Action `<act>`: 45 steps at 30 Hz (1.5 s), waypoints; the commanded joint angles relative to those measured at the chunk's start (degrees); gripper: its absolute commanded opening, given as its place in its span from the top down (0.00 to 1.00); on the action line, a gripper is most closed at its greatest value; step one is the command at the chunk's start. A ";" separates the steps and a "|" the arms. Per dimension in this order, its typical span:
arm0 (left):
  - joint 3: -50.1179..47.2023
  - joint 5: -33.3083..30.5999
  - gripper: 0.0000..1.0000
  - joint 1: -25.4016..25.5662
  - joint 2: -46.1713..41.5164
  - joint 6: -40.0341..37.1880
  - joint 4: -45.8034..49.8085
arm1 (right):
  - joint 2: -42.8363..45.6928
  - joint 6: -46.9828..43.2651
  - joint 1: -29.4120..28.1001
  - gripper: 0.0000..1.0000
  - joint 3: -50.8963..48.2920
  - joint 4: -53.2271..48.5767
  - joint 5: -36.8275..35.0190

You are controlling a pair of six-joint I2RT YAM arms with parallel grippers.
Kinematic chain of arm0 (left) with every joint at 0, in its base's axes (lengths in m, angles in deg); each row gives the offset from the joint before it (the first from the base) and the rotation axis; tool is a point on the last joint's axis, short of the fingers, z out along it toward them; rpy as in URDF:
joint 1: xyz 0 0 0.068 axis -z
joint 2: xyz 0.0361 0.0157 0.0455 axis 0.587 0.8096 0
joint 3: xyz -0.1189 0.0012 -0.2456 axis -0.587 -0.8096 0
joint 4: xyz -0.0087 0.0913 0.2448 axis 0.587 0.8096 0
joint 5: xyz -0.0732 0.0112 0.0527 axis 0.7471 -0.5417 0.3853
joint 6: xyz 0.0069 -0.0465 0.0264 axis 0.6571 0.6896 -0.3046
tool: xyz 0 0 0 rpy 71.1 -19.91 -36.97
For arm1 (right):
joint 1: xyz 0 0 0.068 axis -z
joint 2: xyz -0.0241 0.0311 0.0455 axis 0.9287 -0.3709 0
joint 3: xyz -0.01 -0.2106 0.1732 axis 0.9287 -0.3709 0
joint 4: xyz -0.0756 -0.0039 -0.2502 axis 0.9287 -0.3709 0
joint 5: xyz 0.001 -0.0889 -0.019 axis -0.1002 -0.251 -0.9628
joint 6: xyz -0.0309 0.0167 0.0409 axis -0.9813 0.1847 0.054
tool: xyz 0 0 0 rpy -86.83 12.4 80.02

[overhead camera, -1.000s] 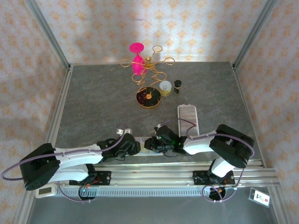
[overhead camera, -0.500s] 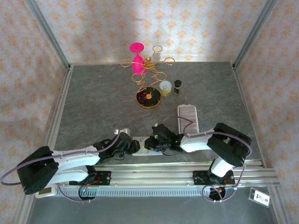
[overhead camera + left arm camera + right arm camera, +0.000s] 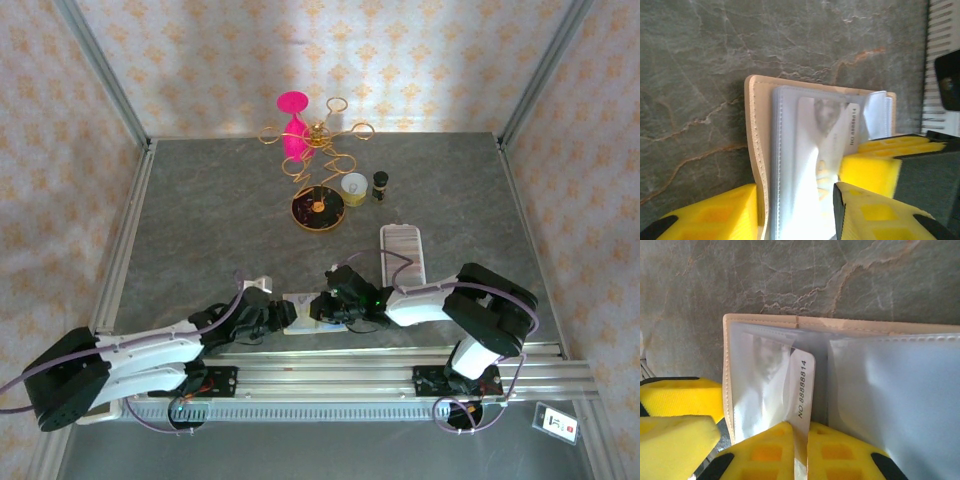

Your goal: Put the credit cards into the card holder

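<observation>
Top external view puts the work at the middle of the near edge of the table (image 3: 200, 220), where both arms meet over the open wallet (image 3: 300, 303). On the left, the left gripper (image 3: 795, 200) is partly open over the wallet's left half. One yellow pad sits outside the beige cover and the other on top of the clear sleeves (image 3: 785, 150), not yet gripping that side. Just right of that, a pale card (image 3: 802, 385) printed with a number lies lengthwise in a sleeve, most of it already inside and only its numbered edge sticking out. Further right, the right gripper (image 3: 801, 432) is closed on the card's near end, the thin edge pinched between its two pads. The main risk, as I judge it, is the card missing the pocket. The sleeves look slack and crumpled, so a push could jam the card against a soft fold. A hard push against a fold could bow the card or make it slip in the pads. It could also drag the wallet toward the table's near edge. The yellow pads of the two grippers sit very close, so further travel risks them bumping.
</observation>
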 commanded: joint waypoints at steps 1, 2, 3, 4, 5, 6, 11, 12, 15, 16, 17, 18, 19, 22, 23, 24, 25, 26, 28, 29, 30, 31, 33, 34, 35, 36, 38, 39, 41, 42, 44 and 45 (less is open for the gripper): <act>0.11 3.39 0.60 -0.03 -3.38 2.53 -7.50 | -1.10 -0.19 -0.05 0.90 -1.27 -1.14 -1.32; 0.07 3.26 0.60 0.01 -4.02 2.65 -7.72 | -0.82 -0.24 -0.06 0.90 -1.30 -1.00 -1.11; -0.10 3.16 0.60 0.03 -4.51 2.65 -7.83 | -0.60 -0.28 -0.02 0.90 -1.44 -0.83 -1.15; -0.36 2.98 0.60 -0.05 -4.79 2.86 -7.84 | -0.36 -0.28 -0.01 0.89 -1.56 -0.67 -1.13; -0.71 2.86 0.60 -0.11 -4.92 3.08 -7.78 | -0.10 -0.23 -0.03 0.89 -1.74 -0.57 -1.17; -1.04 2.68 0.61 -0.01 -4.92 3.30 -7.87 | 0.06 -0.27 -0.04 0.89 -1.79 -0.39 -1.16; -2.87 3.31 0.67 -0.03 -5.00 4.32 -10.41 | 0.82 0.75 0.00 0.85 -2.87 1.88 -0.80; -3.12 2.82 0.68 -0.03 -5.30 4.38 -10.33 | 0.99 1.02 -0.05 0.84 -3.06 2.36 -0.73; -4.11 0.64 0.72 -0.04 -6.01 4.60 -8.85 | 1.23 2.14 -0.05 0.84 -4.00 4.78 -0.37; -4.63 0.42 0.74 -0.04 -6.22 4.74 -9.21 | 1.18 2.43 -0.04 0.84 -4.24 5.47 -0.04; -5.03 0.32 0.76 -0.04 -6.41 4.89 -9.63 | 1.04 2.81 -0.03 0.85 -4.51 6.37 0.37; -5.37 0.16 0.77 -0.04 -6.61 5.09 -9.80 | 1.00 3.09 -0.01 0.84 -4.77 7.45 0.91; -5.66 0.01 0.79 -0.04 -6.67 5.11 -10.20 | 0.99 3.66 0.00 0.84 -5.21 8.90 1.31; -5.44 -0.73 0.84 -0.04 -6.68 4.90 -8.95 | 1.38 4.24 -0.03 0.78 -5.55 10.30 1.42; -5.21 -1.17 0.86 -0.04 -6.67 4.72 -7.93 | 1.69 4.33 -0.05 0.76 -5.61 10.33 1.16; -5.00 -1.48 0.87 -0.04 -6.68 4.32 -7.21 | 2.22 4.38 0.02 0.74 -5.77 10.32 0.97; -4.90 -1.69 0.88 -0.04 -6.68 4.08 -6.66 | 2.65 4.46 -0.02 0.73 -5.94 10.46 0.78; -4.82 -1.83 0.88 -0.04 -6.66 3.89 -6.20 | 3.03 4.46 -0.04 0.71 -6.05 10.52 0.69; -4.81 -1.81 0.92 -0.10 -6.76 3.73 -5.87 | 3.66 3.94 -0.04 0.69 -5.71 8.98 -0.01; -4.66 -1.80 0.93 -0.12 -6.81 3.61 -5.62 | 3.88 3.56 0.02 0.68 -5.35 7.62 -0.37; -4.56 -1.96 0.94 -0.17 -6.92 3.50 -5.11 | 4.20 3.11 -0.04 0.65 -4.91 6.01 -1.06; -4.39 -2.14 0.95 -0.13 -6.98 3.28 -4.61 | 4.57 2.81 -0.01 0.62 -4.61 4.52 -1.83; -4.04 -2.45 0.96 -0.12 -7.29 3.01 -3.65 | 5.48 2.55 -0.05 0.58 -4.36 2.67 -3.42; -4.01 -2.59 0.97 -0.12 -7.43 2.94 -3.47 | 5.92 2.44 0.03 0.57 -4.26 1.47 -4.44; -4.01 -2.44 0.98 -0.12 -7.47 2.92 -3.45 | 6.10 2.36 -0.01 0.57 -4.08 0.81 -4.98; -4.02 -2.37 0.98 -0.12 -7.47 2.83 -3.46 | 6.17 2.23 -0.05 0.58 -4.03 0.81 -5.08; -4.11 -2.11 0.98 -0.12 -7.29 2.83 -3.67 | 5.65 2.35 -0.01 0.60 -4.12 1.86 -4.13; -4.15 -1.97 0.98 -0.12 -7.20 3.04 -3.79 | 5.08 2.44 -0.05 0.60 -3.91 2.39 -3.43; -4.28 -1.46 0.99 -0.12 -6.96 3.18 -4.57 | 3.57 2.19 -0.05 0.61 -3.03 2.36 -2.31; -4.22 -1.21 0.99 -0.12 -6.86 3.19 -4.78 | 2.84 2.09 -0.05 0.62 -2.58 2.43 -1.87; -4.15 -1.27 0.99 -0.12 -6.85 3.29 -4.75 | 1.64 2.01 0.02 0.64 -1.90 2.29 -1.42; -4.28 -1.23 0.99 -0.12 -6.93 3.35 -4.80 | 1.21 1.84 -0.05 0.66 -1.52 2.21 -1.29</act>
